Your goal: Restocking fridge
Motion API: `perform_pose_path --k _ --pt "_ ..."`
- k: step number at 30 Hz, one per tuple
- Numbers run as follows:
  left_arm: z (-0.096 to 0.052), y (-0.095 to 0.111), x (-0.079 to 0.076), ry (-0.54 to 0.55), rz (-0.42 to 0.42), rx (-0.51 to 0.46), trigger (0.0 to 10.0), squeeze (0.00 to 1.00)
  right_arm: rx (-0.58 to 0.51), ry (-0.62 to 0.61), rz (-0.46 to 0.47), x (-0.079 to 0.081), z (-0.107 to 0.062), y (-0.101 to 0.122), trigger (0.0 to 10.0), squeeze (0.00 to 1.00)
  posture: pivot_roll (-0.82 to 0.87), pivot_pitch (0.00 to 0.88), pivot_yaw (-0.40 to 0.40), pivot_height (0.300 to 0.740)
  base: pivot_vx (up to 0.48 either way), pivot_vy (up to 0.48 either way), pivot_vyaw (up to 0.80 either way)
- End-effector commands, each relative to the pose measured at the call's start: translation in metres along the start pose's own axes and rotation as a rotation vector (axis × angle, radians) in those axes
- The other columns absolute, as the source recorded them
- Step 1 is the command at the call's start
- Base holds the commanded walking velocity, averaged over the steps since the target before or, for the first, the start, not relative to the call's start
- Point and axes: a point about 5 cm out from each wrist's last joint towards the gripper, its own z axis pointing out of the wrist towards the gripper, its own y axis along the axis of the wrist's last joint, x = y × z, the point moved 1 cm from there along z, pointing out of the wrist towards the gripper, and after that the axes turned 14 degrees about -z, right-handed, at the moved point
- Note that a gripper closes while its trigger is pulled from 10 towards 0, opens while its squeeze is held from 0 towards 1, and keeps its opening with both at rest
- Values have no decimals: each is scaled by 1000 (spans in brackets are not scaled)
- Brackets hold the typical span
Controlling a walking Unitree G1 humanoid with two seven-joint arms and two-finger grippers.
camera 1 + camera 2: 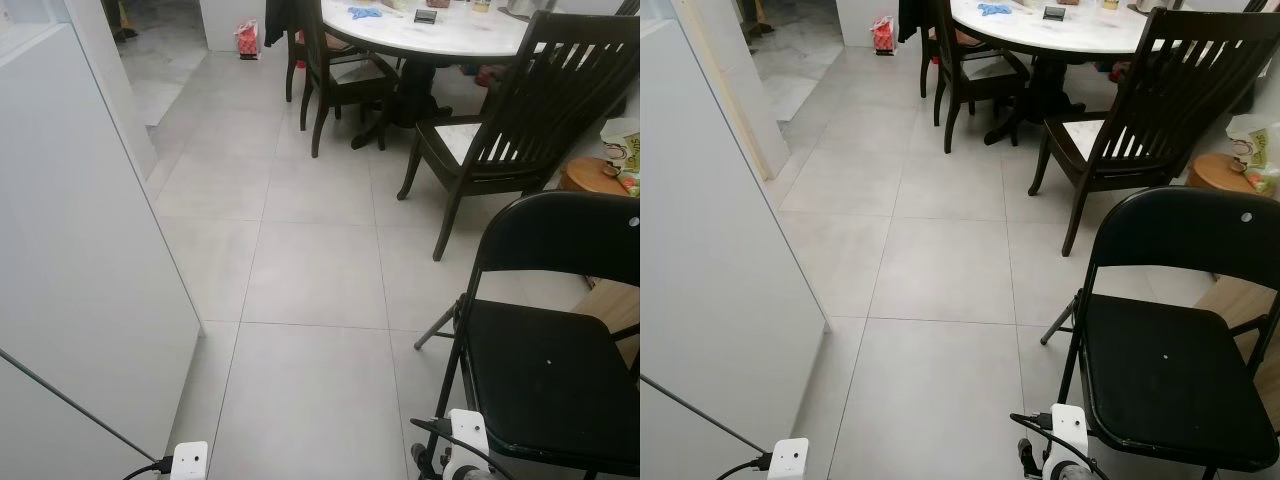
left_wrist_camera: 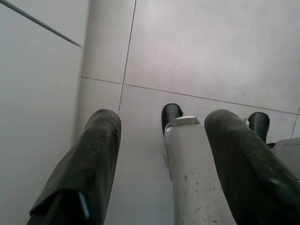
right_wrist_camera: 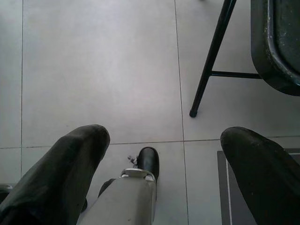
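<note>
Ahead, open tiled floor (image 1: 300, 270), white panel (image 1: 80, 250) left, folding chair (image 1: 550, 350) right.

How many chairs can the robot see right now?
4: a black folding chair nearest, on the robot's right; a dark wooden chair beyond it; two more wooden chairs at the round table's far-left side. More may be hidden.

Bright, even indoor light; sharp head views, soft wrist views.
No motion blur across the pale floor tiles (image 1: 300, 290). Mild glare on the white table (image 1: 430, 35) top, soft shadows under the wooden chair (image 1: 500, 130) and folding chair (image 1: 1180, 340). Straight lines slightly bowed at edges. Close black fingers (image 2: 89, 168) out of focus, dim, grainy.
</note>
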Motion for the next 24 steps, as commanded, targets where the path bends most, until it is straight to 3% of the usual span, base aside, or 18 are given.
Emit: perform_pose_path --k 1,11,13,16,17,18,21,24 --pt "-1 -5 2 10 1 23 10000 0 6 -7 21 1 0 1 10000 0 -23 0 -6 740 0 0 0" --pt "-1 -5 2 13 -11 11 10000 0 -28 -31 -16 -2 0 4 10000 0 -21 0 -11 740 0 0 0" --pt "-1 -2 2 4 -40 -30 10000 0 -123 -130 77 -7 -2 10 10000 0 -21 0 -8 740 0 0 0" --pt "-2 0 2 1 -45 -55 10000 0 -165 -171 55 -9 -3 14 10000 0 -29 0 -5 740 0 0 0" --pt "-2 4 2 4 -46 -104 10000 0 -216 -194 -22 -12 -5 21 10000 0 -33 0 -4 740 0 0 0" --pt "-4 11 3 14 -65 -188 10000 0 -260 -214 -37 -13 -6 25 10000 0 -35 0 1 740 0 0 0" --pt "-7 14 4 26 -133 -263 10000 0 -299 -274 2 -15 -9 25 10000 0 -43 0 4 740 0 0 0" --pt "-10 20 3 -13 -130 -332 10000 0 -341 -327 25 -17 -12 26 10000 0 -50 0 8 740 0 0 0"
